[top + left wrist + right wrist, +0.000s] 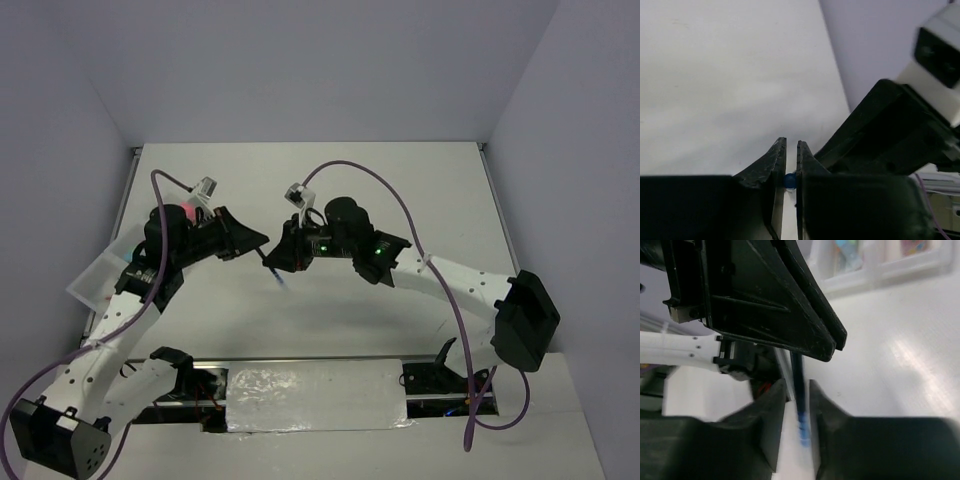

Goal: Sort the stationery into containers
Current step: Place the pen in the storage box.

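Pale lilac walls close in a white tabletop [330, 190] on three sides. From the overhead view the two arms reach in and meet above the middle of the tabletop, a little toward its left edge. The left hand [262, 240] and the right hand [274, 260] stand tip to tip there, with a thin dark blue pen [277, 277] slanting down between them, its lower end clear of the surface.

The clear, colourless plastic rectangular tray [98, 283] lies at the left edge, partly hidden under the left arm, and its contents are hard to read from above.

The left wrist view adds that the left hand's two black fingers [774, 165] are pressed nearly together on the pen's round blue end, gripping it.

The right wrist view shows the pen's shaft running down from the left hand's clamped tips into the right hand. There the fingers [771, 410] flank it at a narrow gap, with a sliver of white showing on each side, so they look just off the shaft. The tray appears blurred in that view's background, with coloured things inside it that are too soft to name.
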You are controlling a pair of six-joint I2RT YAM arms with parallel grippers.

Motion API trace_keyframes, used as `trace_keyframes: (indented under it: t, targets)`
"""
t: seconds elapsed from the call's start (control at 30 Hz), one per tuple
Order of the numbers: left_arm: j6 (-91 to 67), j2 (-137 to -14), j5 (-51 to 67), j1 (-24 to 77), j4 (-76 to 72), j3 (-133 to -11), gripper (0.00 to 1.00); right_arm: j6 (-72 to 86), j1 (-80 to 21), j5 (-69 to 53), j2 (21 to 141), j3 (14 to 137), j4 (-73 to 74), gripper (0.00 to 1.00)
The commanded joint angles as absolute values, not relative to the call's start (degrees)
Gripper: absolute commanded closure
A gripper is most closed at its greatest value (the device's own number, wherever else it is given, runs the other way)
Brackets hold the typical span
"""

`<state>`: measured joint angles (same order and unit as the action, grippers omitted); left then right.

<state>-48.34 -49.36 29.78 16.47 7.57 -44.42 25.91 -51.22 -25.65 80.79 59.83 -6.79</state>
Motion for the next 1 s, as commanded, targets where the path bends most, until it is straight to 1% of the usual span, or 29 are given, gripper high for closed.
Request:
trace_keyframes:
  t: [0.0,0.03,0.07,0.1,0.13,0.17,0.2,0.23,0.27,0.3,0.33,0.43,0.5,0.6,0.7,0.8,0.9,0.93,0.97]
  targets:
    - [-45.44,-50.1,22.12,16.79,16.76,-50.25,1.0,25.93,-51.07,-22.24,80.07,63.99,-10.65,0.61]
    - [-43.26,-50.88,17.1,16.79,20.35,-52.27,1.0,25.67,-50.63,-19.8,79.37,63.64,-9.42,0.36]
    - [-42.11,-51.76,10.44,16.35,31.18,-54.99,1.0,25.32,-49.84,-17.51,78.5,63.11,-7.66,0.01]
    - [-41.66,-52.99,-5.29,15.74,37.03,-60.68,1.0,24.96,-49.22,-14.36,75.62,61.54,-3.91,0.0]
    - [-41.49,-55.35,-12.5,12.6,41.7,-62.82,1.0,24.7,-47.74,-7.89,73.93,60.65,-1.95,0.0]
    - [-41.92,-56.41,-17.88,9.44,45.23,-64.49,1.0,24.52,-47.2,-5.21,72.18,59.86,-0.02,0.0]
    - [-40.27,-57.82,-21.84,5.58,48.4,-65.9,1.0,24.09,-46.41,-2.84,68.68,58.64,4.87,0.0]
    - [-38.34,-58.53,-20.93,-4.47,47.3,-65.74,1.0,23.65,-45.88,-0.81,66.82,58.1,6.92,0.0]
    - [-36.58,-59.23,-18.83,-10.23,46.5,-65.74,1.0,23.21,-45.62,2.95,65.06,57.57,8.86,0.0]
    - [-35.52,-60.28,-17.59,-14.89,46.15,-66.53,1.0,22.25,-45.27,4.21,63.12,56.61,12.1,0.0]
    - [-34.12,-63.16,-18.62,-21.64,46.14,-67.14,1.0,21.54,-45.26,5.0,59.45,55.99,13.17,0.0]
    - [-34.1,-70.03,-24.67,-29.23,49.91,-71.53,1.0,20.39,-45.18,5.89,52.31,53.62,16.34,0.0]
    - [-36.81,-71.97,-27.93,-31.02,51.32,-73.56,1.0,19.95,-45.0,5.54,49.41,51.95,17.75,0.0]
    - [-39.19,-72.69,-28.38,-34.27,49.84,-73.3,1.0,20.74,-45.0,3.09,44.92,50.71,18.8,0.0]
    - [-40.51,-74.96,-32.78,-34.45,50.19,-74.53,1.0,21.71,-45.18,-2.44,41.92,50.54,19.77,0.0]
    - [-40.96,-76.46,-34.45,-34.63,50.19,-73.48,1.0,21.88,-45.0,-4.31,38.77,50.54,20.91,0.0]
    - [-41.4,-76.81,-34.81,-34.98,48.0,-70.76,0.91,22.15,-45.09,-4.22,35.95,51.33,22.32,0.0]
    - [-41.14,-76.99,-34.28,-34.98,47.38,-69.62,0.84,22.24,-45.09,-4.22,35.51,51.94,23.19,0.0]
    - [-41.05,-77.25,-34.02,-34.98,46.33,-69.26,0.8,22.5,-45.17,-4.13,35.07,52.38,23.81,0.0]
